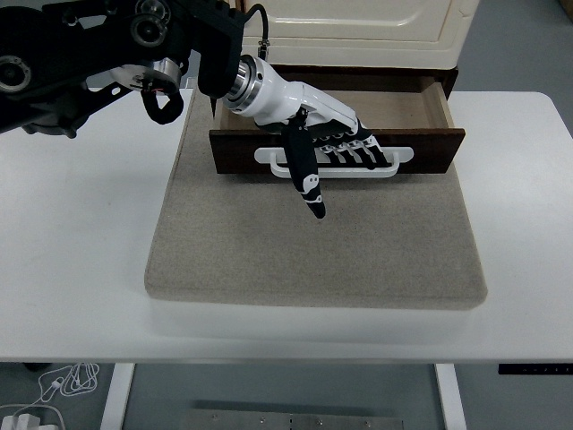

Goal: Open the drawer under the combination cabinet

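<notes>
While partly open under the cabinet [358, 22], drawer [421, 148] sits on the mat [313, 242]. Left hand [309, 121]: fingers hooked through handle [403, 157], thumb free. Risk: fingers slipping out under an angled pull.

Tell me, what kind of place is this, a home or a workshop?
Most likely a robotics lab or test room, not a home. A plain white table carries only a grey mat and a cream cabinet, whose drawer a robot hand grips; loose cables lie on the floor.
</notes>
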